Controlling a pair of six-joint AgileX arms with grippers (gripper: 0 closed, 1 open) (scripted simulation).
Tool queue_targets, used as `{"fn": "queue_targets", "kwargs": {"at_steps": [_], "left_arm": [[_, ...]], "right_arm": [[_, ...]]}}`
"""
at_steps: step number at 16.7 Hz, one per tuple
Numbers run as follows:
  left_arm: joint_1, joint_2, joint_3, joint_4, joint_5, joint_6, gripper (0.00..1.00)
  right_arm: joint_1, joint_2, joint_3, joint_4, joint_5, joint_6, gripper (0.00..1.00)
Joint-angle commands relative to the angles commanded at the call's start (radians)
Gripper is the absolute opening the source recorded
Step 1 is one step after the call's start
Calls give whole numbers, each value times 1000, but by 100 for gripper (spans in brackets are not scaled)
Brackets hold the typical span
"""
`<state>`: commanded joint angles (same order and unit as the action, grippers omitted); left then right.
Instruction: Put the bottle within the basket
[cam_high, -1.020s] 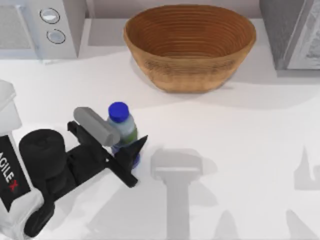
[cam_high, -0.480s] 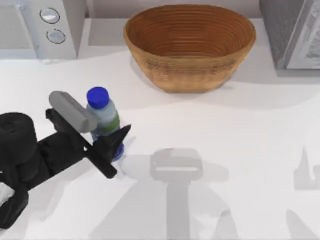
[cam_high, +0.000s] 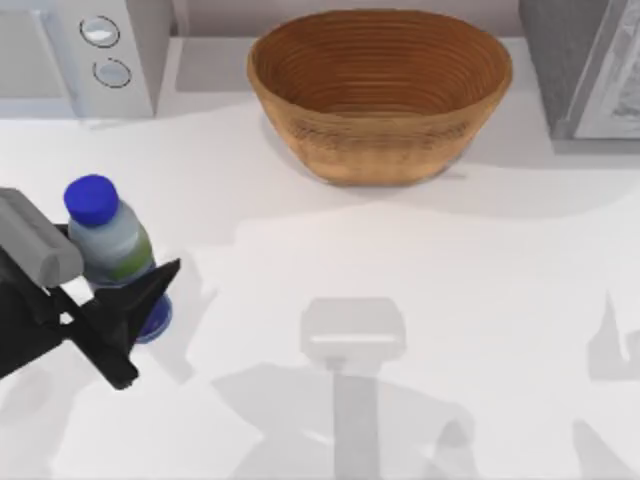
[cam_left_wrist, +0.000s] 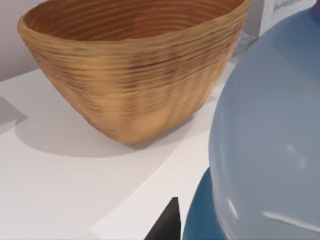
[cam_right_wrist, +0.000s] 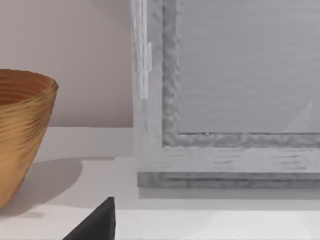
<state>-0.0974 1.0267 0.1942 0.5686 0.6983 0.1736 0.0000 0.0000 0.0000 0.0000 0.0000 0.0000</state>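
The setting reads as a rendered kitchen counter. A white worktop (cam_high: 420, 300) runs across the top view, meeting a pale wall at 12 o'clock. At about 10 o'clock stands a white appliance (cam_high: 90, 55) with two round dials on its front panel, resembling a microwave or small oven. At roughly 2 o'clock sits a grey box-like unit (cam_high: 585, 65) with a framed door, which the right wrist view shows close up (cam_right_wrist: 235, 100). A woven wicker basket (cam_high: 380, 90) rests at 12 o'clock.
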Motion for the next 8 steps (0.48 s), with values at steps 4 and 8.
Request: {"fn": "queue_targets", "kwargs": {"at_steps": [4,8], "left_arm": [[85,-263,-45,-241,79,30,0],[125,-371,-67,-346,115,44,0]], "right_arm": [[0,0,0,0,0,0,100],[0,0,0,0,0,0,100]]}}
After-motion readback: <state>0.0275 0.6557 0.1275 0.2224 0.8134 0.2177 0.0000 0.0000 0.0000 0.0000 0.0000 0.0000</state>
